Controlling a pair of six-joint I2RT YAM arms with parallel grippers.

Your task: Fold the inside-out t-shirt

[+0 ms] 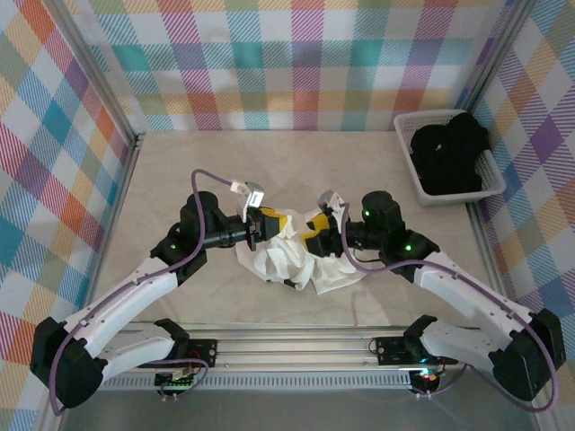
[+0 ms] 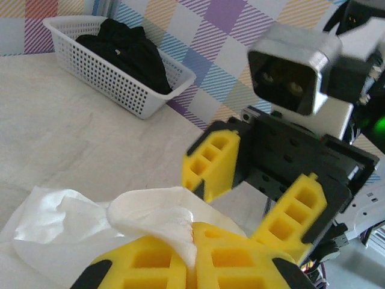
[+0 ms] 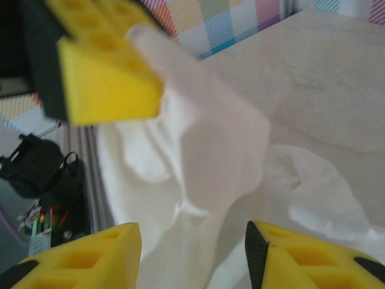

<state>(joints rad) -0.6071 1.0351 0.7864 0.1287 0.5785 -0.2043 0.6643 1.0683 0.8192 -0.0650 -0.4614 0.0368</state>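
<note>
Beige table (image 1: 198, 157): left pincer (image 1: 261, 224) pinches t-shirt (image 1: 286, 262) (basket (image 1: 460, 197) far-right).

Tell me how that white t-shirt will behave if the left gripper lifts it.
Probably floppy: the t-shirt lies crumpled and sags from the shut left gripper. Likely light, since the cloth looks thin, almost see-through at its edge. Pushed, it would probably bunch rather than slide.
</note>
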